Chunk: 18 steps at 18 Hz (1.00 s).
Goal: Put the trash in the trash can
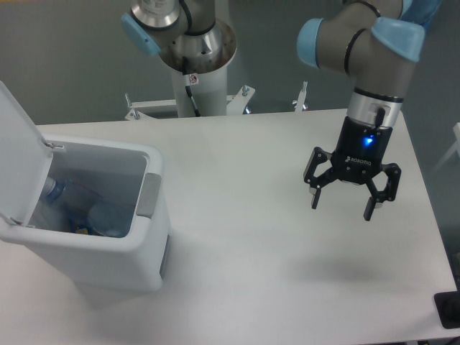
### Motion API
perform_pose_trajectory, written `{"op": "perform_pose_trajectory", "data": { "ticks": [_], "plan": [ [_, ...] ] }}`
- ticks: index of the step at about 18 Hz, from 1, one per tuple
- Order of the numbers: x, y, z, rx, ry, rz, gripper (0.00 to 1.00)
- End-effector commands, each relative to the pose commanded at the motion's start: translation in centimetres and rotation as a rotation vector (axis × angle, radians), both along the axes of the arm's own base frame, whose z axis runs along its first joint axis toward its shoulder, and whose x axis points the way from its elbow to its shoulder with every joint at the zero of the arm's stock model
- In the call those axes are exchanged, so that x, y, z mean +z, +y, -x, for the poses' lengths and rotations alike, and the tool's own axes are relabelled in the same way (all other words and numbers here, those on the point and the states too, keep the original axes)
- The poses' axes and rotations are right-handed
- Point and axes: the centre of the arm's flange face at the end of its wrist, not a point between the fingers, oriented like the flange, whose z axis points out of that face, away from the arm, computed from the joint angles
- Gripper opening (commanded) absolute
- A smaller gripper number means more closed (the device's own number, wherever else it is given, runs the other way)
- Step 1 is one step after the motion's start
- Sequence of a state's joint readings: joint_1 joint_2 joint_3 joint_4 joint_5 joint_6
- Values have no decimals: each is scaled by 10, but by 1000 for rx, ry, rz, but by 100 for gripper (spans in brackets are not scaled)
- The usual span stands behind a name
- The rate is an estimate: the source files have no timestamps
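Both trash items (86, 215) far from jaws

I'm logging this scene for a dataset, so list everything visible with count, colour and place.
Trash can: one, white, left side of the table, open.
Lid: one, white, hinged up at the can's left.
Tab: one, grey, on the can's right rim.
Bottle: one, clear, inside the can, left part.
Other clear plastic: count unclear, inside the can beside the bottle.
Table: one, white, fills most of the view.
Blue object: one, on the floor, top right, cut off.
Black object: one, bottom right edge.
Robot base column: one, grey, behind the table.
Arm: one, grey with light blue caps, upper right.
Claw: one, black, open and empty, above the table's right side.
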<state>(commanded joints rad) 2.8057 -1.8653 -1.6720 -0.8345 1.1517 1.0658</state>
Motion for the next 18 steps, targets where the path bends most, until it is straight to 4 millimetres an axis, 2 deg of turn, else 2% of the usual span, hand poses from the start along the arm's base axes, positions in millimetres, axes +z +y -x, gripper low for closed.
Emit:
{"op": "perform_pose_trajectory", "data": {
  "ticks": [6,11,18],
  "plan": [
    [-28,-18,-9,-184,111,229,100],
    [-36,-23,-17,-245,137,328,100],
    [-40,-21,-22,-248,135,360,100]
  ]
}}
